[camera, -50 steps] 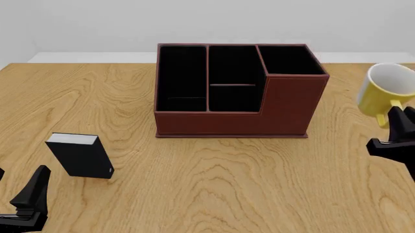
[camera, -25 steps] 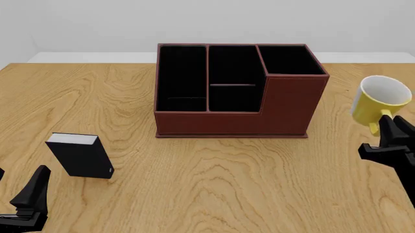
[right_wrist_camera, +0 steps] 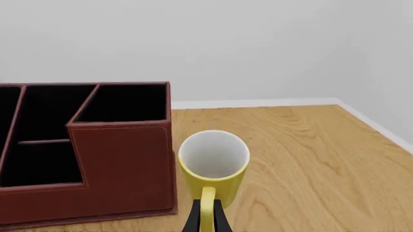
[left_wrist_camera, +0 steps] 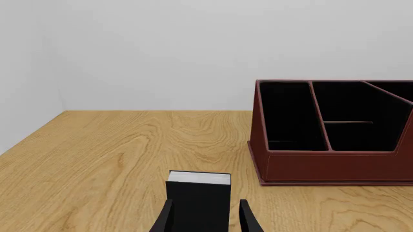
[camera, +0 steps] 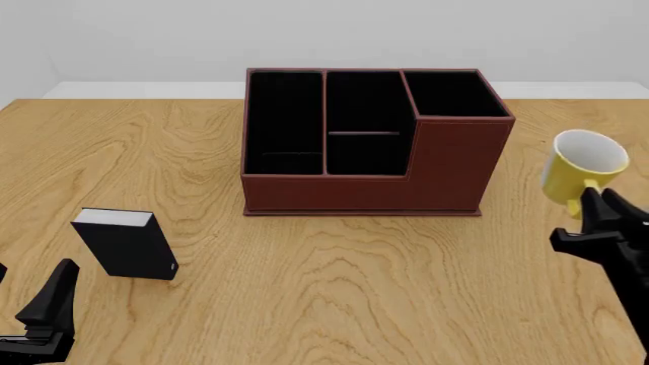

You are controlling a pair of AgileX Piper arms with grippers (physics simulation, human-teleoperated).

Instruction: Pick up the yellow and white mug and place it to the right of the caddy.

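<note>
Mug (right_wrist_camera: 213, 162) handle pinched between right gripper's fingers (right_wrist_camera: 193, 220).

Wrist views: right end effector (right_wrist_camera: 206, 220) cut by frame edge at 6 o'clock; mug (right_wrist_camera: 213, 162) base hidden. Caddy (left_wrist_camera: 332, 135) cropped at 3 o'clock. Black block (left_wrist_camera: 198, 203) bottom cut off.

Matt leather-look caddy (camera: 446, 171), smooth glossy mug (camera: 580, 169), grained wood table (camera: 335, 289).
</note>
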